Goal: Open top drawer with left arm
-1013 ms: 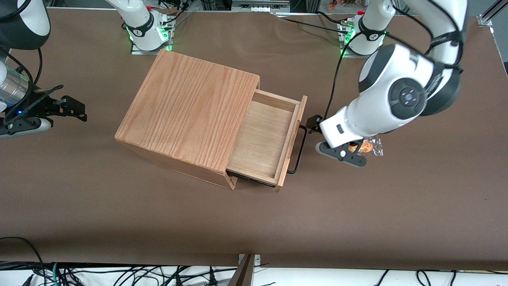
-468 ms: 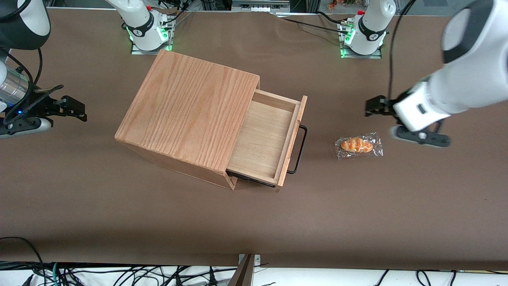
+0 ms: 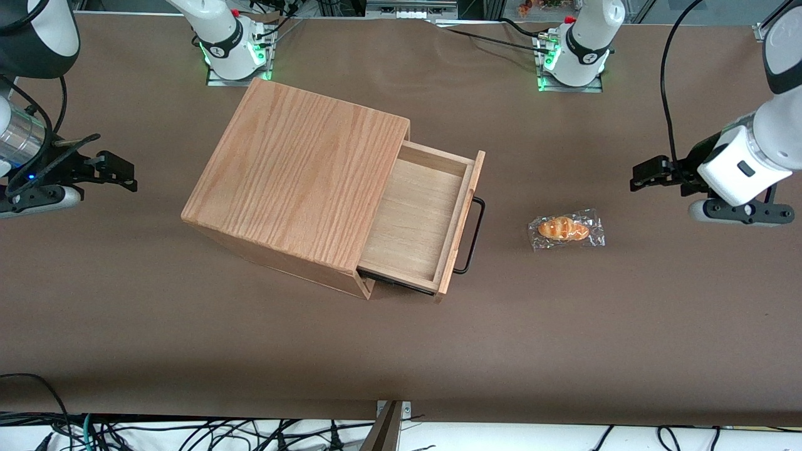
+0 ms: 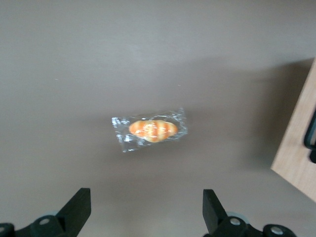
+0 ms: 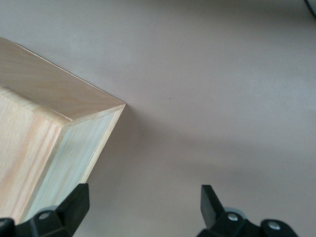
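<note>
Top drawer [image 3: 416,222]: pulled out, handle [image 3: 474,235] free. Gripper [image 4: 145,215]: spread, empty, above wrapped bread roll [image 3: 566,229]. Risk: drawer nudged shut on any return pass.

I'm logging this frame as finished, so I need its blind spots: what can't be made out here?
- Top drawer: its inside nearest the wooden box is covered by the box's top in the front view.
- Any lower drawer: hidden beneath the pulled-out one.
- Left arm: cut off by the front view's edge; its gripper is open, above the table.
- Wrapped bread: label unreadable.
</note>
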`<state>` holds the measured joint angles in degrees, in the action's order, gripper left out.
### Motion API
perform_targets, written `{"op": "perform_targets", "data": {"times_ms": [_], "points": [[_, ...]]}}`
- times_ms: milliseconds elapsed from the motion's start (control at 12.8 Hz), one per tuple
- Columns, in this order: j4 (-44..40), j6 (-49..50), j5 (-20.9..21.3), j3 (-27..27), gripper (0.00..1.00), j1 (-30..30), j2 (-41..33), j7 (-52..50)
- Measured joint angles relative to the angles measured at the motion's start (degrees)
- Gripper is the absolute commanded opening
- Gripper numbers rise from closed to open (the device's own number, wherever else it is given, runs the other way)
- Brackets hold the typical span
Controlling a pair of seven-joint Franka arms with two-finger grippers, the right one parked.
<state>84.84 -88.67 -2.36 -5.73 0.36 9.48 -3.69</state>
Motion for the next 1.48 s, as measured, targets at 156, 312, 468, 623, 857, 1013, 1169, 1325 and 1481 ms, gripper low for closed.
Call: {"op": "perform_targets", "data": {"times_ms": [156, 312, 468, 623, 857, 1013, 1169, 1325, 1481], "points": [[4.53, -1.19, 1.33, -0.03, 1.00, 0.00, -3.95, -0.01], [7.50, -1.37, 1.53, -0.10, 1.00, 0.00, -6.74, -0.01], [8.70, -1.41, 1.53, -0.33, 1.00, 0.00, -7.73, -0.01], [8.71, -1.68, 1.53, -0.42, 1.00, 0.00, -7.66, -0.08], [8.70, -1.77, 1.53, -0.52, 1.00, 0.00, -7.66, -0.10], [8.70, -1.78, 1.53, -0.53, 1.00, 0.00, -7.66, -0.10], [8.70, -1.78, 1.53, -0.53, 1.00, 0.00, -7.66, -0.10], [8.70, -1.78, 1.53, -0.53, 1.00, 0.00, -7.66, -0.10], [8.70, -1.78, 1.53, -0.53, 1.00, 0.00, -7.66, -0.10]]}}
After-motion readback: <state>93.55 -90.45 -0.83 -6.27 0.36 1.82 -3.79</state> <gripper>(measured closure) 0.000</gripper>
